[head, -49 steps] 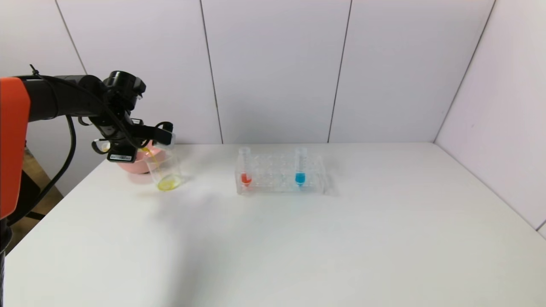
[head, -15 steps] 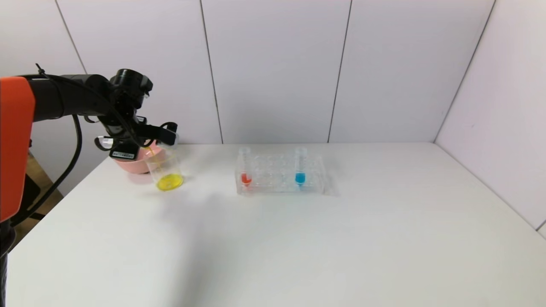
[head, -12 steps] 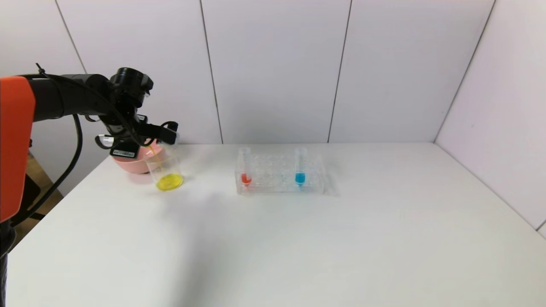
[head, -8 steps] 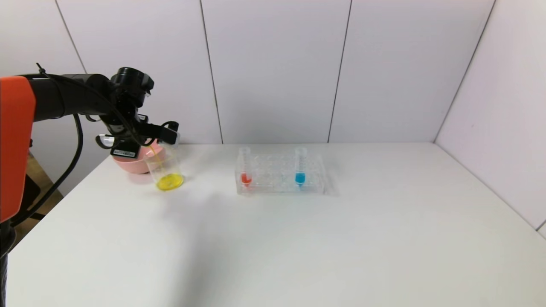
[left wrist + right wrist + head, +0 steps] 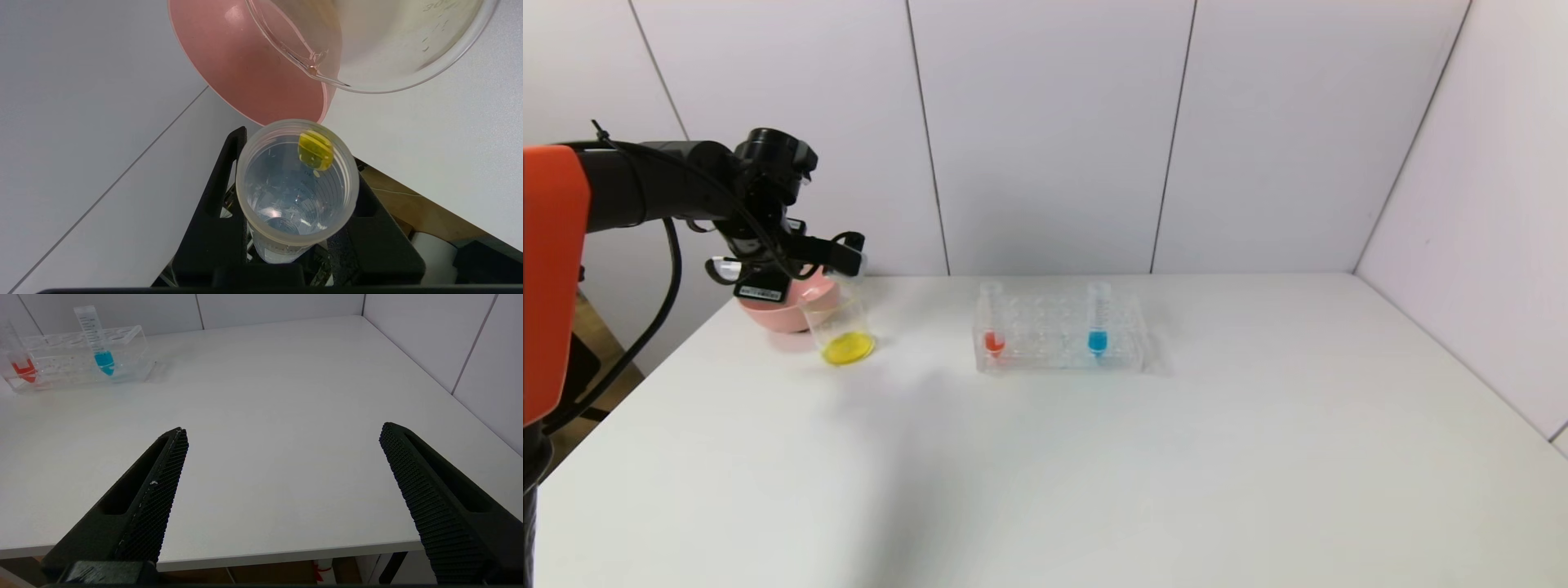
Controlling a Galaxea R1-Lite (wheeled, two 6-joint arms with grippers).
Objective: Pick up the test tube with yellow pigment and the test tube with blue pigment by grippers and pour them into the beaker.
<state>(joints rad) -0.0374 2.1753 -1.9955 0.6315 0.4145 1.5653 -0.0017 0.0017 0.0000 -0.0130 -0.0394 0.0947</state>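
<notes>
My left gripper (image 5: 845, 255) is raised at the far left, fingers clamped; my right gripper (image 5: 282, 490) idles, jaws wide.

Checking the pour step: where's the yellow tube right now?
In the head view, the test tube with yellow pigment is on the robot's left, clamped in the left pincer, tipped over the beaker beside the pink bowl.

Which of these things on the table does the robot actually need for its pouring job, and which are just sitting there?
Needed:
- yellow tube, nearly emptied, held by the left gripper
- beaker, yellow liquid inside
- blue tube, waiting in the rack
- right gripper, open and waiting

Just sitting there:
- red tube
- pink bowl
</notes>
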